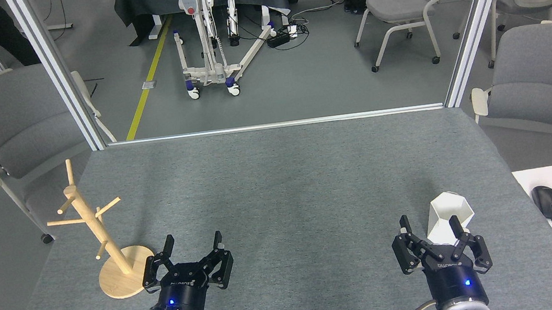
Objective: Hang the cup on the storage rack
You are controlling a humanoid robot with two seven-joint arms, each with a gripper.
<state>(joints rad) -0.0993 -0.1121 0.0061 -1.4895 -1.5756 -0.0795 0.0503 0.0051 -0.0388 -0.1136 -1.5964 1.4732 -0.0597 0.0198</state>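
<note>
Looks like the pre-grasp step: right gripper (pixel 429 224) sits spread wide short of the cup (pixel 450 219), not clamped yet. Left gripper (pixel 194 244), also spread and holding nothing, waits beside the storage rack (pixel 96 225), far left of the cup.

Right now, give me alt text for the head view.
A white faceted cup stands just beyond the open right gripper's fingers on a grey felt table. The open left gripper sits beside a light wooden mug tree.
</note>
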